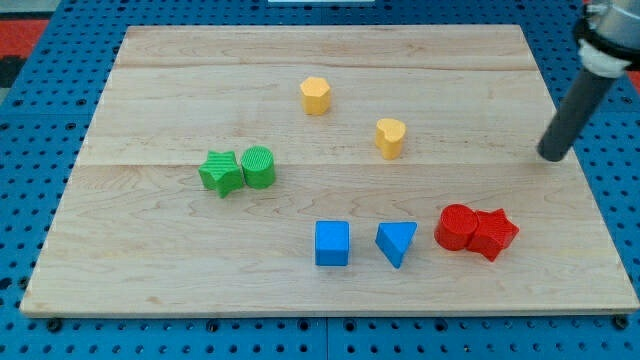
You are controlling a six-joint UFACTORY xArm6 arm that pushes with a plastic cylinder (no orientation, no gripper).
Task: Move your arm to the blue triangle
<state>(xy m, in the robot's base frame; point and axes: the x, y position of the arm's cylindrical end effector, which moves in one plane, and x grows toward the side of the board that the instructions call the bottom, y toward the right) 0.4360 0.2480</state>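
Eight blocks dot the tabletop (150, 60). Your tip (551, 157), holding nothing, sits far right; the blue triangle (397, 242) lies near-centre. A direct path risks nudging the red blocks (476, 231).

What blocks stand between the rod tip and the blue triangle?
Probably none directly. My tip is near the board's right edge, up and right of the blue triangle. The two touching red blocks lie just below the straight path, close enough to risk a graze.
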